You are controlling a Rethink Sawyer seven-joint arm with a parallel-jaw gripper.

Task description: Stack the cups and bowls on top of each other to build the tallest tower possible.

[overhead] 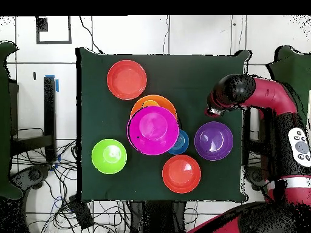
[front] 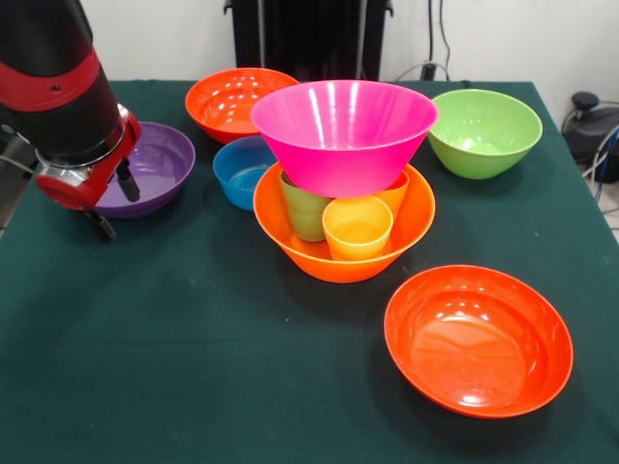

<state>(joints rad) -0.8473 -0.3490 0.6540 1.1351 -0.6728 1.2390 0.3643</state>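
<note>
Dark green cloth covers the desk (front: 193,358). Tower (front: 344,184) sits mid-desk: large light orange bowl (front: 309,253) as base, three cups standing upright inside it, large pink bowl (front: 343,135) resting on top of the cups, tilted slightly. Yellow cup (front: 358,227) at the front, green cup (front: 304,208) to its left, orange cup (front: 395,191) mostly hidden at the right under the pink bowl. Small blue bowl (front: 240,170) on the cloth just beside the tower's left side, partly behind it. Red-orange bowl (front: 237,100) further back, just behind the blue one. Second red-orange bowl (front: 478,338) alone at the front right, apart from the tower. Lime green bowl (front: 484,131) at the back right, near the pink bowl's rim but not touching. Purple bowl (front: 155,164) at the left, upright, looks empty.

Overhead: pink bowl (overhead: 153,129) covers most of the base, only an orange crescent (overhead: 159,101) showing; purple bowl (overhead: 214,141) close under the arm's end.

Pincer (front: 111,198) at the left edge, low over the cloth by the purple bowl's near rim, dark fingers (front: 127,181) pointing down. Nothing visible in its grip; can't tell how far apart the fingers stand. Red and black arm (front: 58,87) fills the top left corner.
</note>
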